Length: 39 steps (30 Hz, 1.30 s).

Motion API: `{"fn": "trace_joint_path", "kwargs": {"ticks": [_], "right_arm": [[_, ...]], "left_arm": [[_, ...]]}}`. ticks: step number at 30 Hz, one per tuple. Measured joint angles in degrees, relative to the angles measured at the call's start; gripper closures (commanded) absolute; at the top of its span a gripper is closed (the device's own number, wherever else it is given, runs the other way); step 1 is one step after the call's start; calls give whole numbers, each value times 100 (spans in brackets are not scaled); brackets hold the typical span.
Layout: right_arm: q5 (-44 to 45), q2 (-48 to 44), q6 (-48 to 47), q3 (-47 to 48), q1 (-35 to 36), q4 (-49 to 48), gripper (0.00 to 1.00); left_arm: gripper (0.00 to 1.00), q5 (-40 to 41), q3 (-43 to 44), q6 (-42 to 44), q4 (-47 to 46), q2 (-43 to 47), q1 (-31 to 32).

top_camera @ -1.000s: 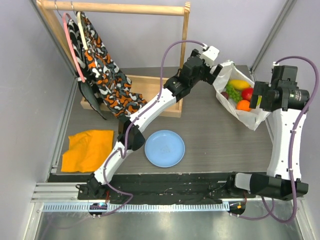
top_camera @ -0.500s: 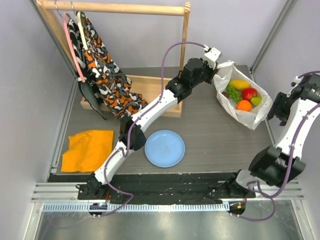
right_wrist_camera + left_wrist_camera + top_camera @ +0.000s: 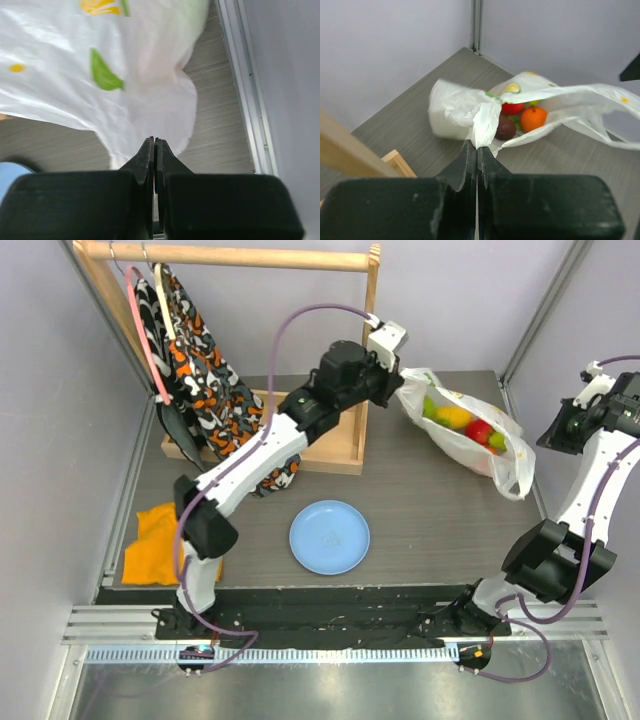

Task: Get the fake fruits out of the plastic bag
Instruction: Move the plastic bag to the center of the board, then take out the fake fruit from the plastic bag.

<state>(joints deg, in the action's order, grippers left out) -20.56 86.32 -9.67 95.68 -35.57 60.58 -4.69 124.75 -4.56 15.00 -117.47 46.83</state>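
The plastic bag (image 3: 512,466) lies stretched on its side at the back right of the table. My left gripper (image 3: 397,378) is shut on the bag's bunched left corner, which the left wrist view shows pinched at the left gripper's (image 3: 477,145) tips. Inside the plastic bag (image 3: 455,107) lie fake fruits: an orange (image 3: 535,117), a dark plum (image 3: 505,129) and a red apple (image 3: 512,107). From above, the fruits (image 3: 478,430) show through the bag's open mouth. My right gripper (image 3: 552,437) hangs to the right of the bag, apart from it. The right gripper (image 3: 154,141) is shut on nothing, beside the bag (image 3: 125,75).
A light-blue plate (image 3: 329,537) sits at the table's front centre. An orange cloth (image 3: 160,540) lies front left. A wooden rack (image 3: 300,430) with a patterned garment (image 3: 200,370) stands at the back left. A metal rail (image 3: 245,75) edges the table on the right.
My left gripper shut on the bag's corner and pulled it left, stretching and tipping the bag. My right arm drew back to the right and its jaws shut.
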Motion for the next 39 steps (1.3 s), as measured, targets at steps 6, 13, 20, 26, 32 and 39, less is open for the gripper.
{"fn": "trace_joint_path", "kwargs": {"ticks": [6,13,20,26,32,39], "right_arm": [[149,-931,-1082,-1060,-35,-149,94],[564,-1484,-2024,-1668,-59,658,39],[-778,-758,-3163,1473,-50,1300,21],[-2304,-2575,-3740,1438,66,1478,36],[-3530,-2686,-2964,293,787,1150,71],[-2669,-1928,-2159,-1497,2520,352,79]], "left_arm": [[100,-271,-977,-59,188,1325,68],[85,-953,-2437,-55,343,1897,254],[100,-1182,-2909,-13,809,1843,304],[100,-979,-2911,-87,798,1875,297],[100,-409,-2911,-557,798,1875,260],[100,-179,-2894,-846,798,1875,214]]}}
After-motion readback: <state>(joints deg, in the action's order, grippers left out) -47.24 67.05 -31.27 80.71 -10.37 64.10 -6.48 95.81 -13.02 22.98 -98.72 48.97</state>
